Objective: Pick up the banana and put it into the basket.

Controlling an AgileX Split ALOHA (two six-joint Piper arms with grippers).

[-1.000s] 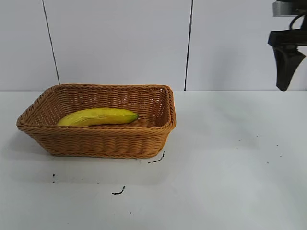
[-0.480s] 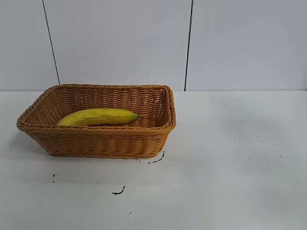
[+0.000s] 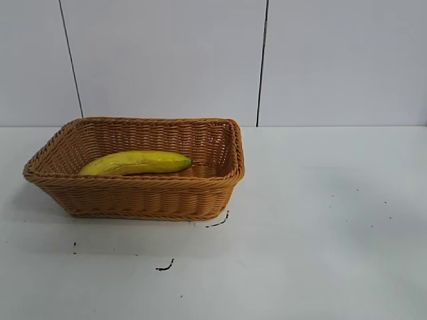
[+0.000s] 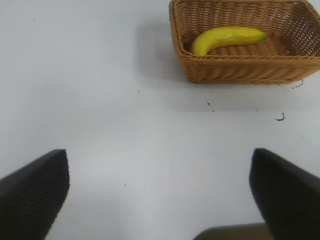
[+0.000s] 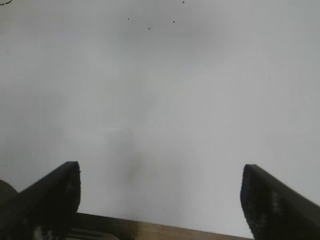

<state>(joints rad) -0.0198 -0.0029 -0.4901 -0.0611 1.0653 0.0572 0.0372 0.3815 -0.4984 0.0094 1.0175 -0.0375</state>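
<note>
My right gripper (image 5: 160,200) has withdrawn, jaws apart and empty; the curved yellow banana (image 3: 137,162) lies lengthwise inside the tan wicker basket (image 3: 143,197).

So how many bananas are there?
1. The banana lies inside the basket, on its bottom, stretched along its length. The basket's near wall hides part of the floor, but no other banana shows in the left wrist view either.

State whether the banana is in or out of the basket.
In. The banana lies on the floor of the basket, enclosed by its woven walls.
</note>
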